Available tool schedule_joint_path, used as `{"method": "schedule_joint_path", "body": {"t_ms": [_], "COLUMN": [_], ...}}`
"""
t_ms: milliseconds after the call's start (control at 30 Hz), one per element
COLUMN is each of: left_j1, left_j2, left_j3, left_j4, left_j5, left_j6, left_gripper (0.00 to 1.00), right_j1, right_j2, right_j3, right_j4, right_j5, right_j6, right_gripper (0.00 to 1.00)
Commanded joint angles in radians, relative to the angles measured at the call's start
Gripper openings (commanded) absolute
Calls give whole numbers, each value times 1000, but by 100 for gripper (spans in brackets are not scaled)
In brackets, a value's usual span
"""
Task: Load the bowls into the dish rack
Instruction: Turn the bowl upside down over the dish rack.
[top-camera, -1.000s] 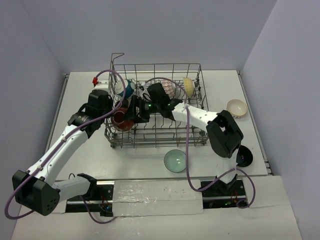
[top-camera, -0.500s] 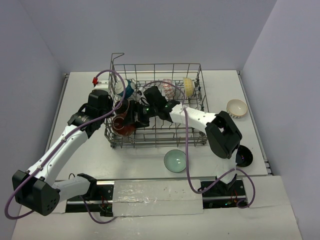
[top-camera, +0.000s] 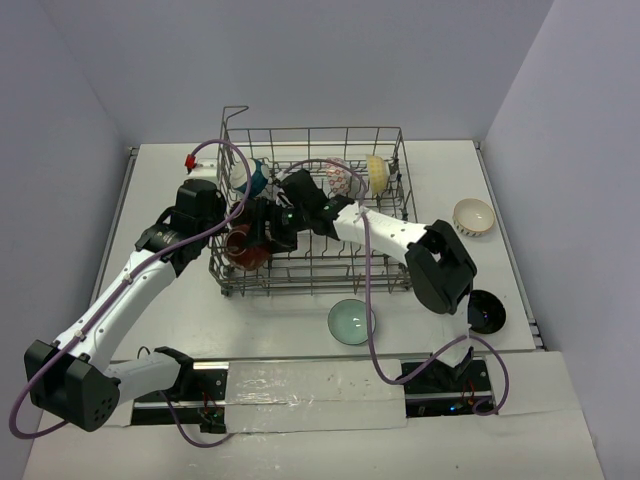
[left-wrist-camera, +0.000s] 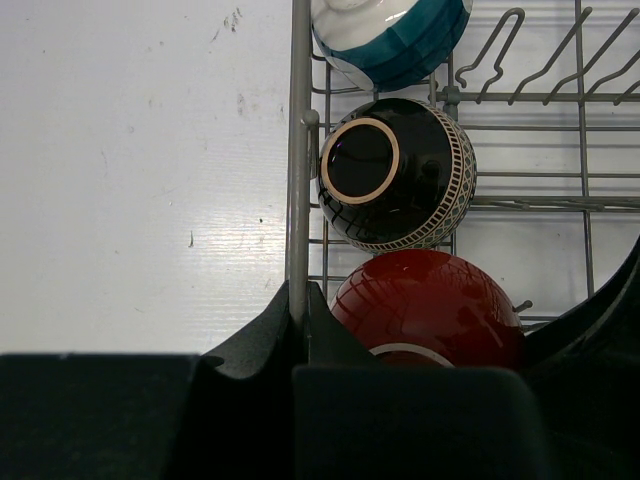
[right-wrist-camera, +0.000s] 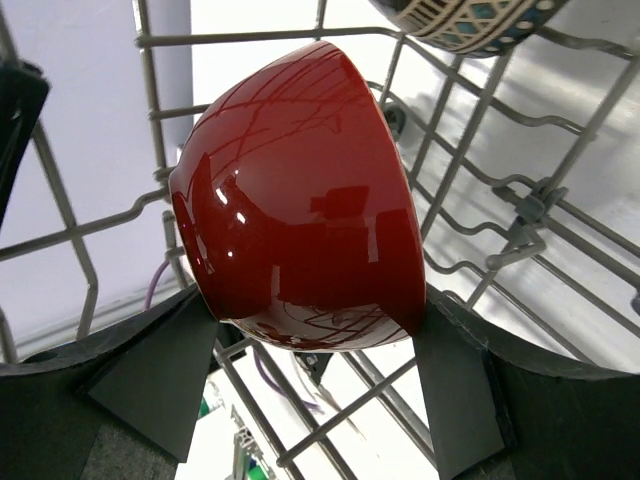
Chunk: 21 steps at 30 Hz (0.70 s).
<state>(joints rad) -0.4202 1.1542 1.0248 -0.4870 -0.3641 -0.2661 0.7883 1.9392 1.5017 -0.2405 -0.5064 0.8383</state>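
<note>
Up front, pale-green bowl (top-camera: 351, 321) & plain black bowl (top-camera: 487, 312) sit on table (top-camera: 280, 320). L gripper (left-wrist-camera: 298, 300) pinched tight on dish rack (top-camera: 310, 275) left-wall wire. R gripper (right-wrist-camera: 312, 330) spread wide, clamping red bowl (right-wrist-camera: 295, 190) inside rack. Patterned black bowl (left-wrist-camera: 395, 175), then teal bowl (left-wrist-camera: 395, 40), behind it.

I count 8 bowls (top-camera: 351, 321), 1 rack (top-camera: 320, 268), 1 table (top-camera: 165, 185).
Five bowls in rack, three out on table.

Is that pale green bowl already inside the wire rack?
No, the pale green bowl sits on the table in front of the dish rack, outside its wire walls.
</note>
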Motion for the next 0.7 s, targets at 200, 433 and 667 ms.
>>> {"method": "schedule_joint_path", "body": {"t_ms": [200, 433, 667], "left_j1": [-34, -38, -45], "left_j2": [-14, -21, -24], "left_j3": [0, 0, -2], "left_j4": [-47, -47, -47], "left_j5": [117, 117, 116], "left_j6": [16, 16, 16], "left_gripper": [0, 0, 0], "right_j1": [14, 23, 26], "right_j2": [20, 52, 75], "right_j3": [65, 94, 130], "right_j4": [30, 24, 0], "right_j5": [11, 12, 20], "right_j6": [36, 45, 42], "right_gripper": [0, 0, 0]}}
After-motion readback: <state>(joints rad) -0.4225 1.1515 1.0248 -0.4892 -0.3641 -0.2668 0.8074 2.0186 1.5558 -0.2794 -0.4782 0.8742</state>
